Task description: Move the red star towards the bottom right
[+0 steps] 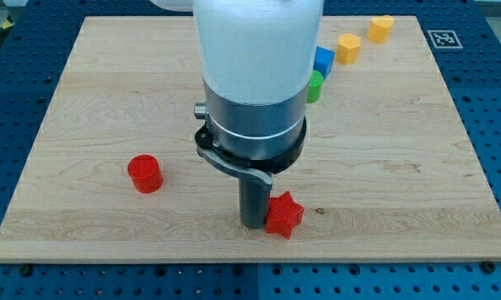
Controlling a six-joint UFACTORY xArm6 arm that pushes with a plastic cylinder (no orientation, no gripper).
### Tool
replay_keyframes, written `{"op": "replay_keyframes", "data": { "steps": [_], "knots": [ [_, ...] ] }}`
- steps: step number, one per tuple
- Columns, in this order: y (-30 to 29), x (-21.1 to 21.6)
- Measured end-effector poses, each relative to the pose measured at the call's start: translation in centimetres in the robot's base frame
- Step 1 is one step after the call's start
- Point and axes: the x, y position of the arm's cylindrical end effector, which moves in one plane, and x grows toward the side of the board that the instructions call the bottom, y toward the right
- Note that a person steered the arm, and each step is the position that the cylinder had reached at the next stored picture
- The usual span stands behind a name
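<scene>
Red star: the red star sits low on the wooden board, near its bottom edge and a little right of centre.
My tip: my tip is down on the board at the star's 9 o'clock, touching it or just short of touching; the rod hides the exact contact line, so I cannot tell which.
End effector state: a plain rod with nothing to spread or pinch; it holds nothing and only bears sideways against the star.
Step in hand: I judge the push to be under way, tip set behind the star on its left flank.
Next move: from here a straight push drives the star toward 3 o'clock; to gain the bottom right I need a line toward 4 o'clock, kept shallow since the bottom edge is close.
Risk: the star's points may let it spin off my tip.
Other blocks: red cylinder at 9 o'clock, well apart; green block, blue block, orange block and yellow block string away toward 1 o'clock, far from the path.
</scene>
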Motion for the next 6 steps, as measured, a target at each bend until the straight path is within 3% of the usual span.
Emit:
{"op": "replay_keyframes", "data": {
  "steps": [4,6],
  "knots": [
    [13.2,0.3],
    [16.2,0.3]
  ]
}}
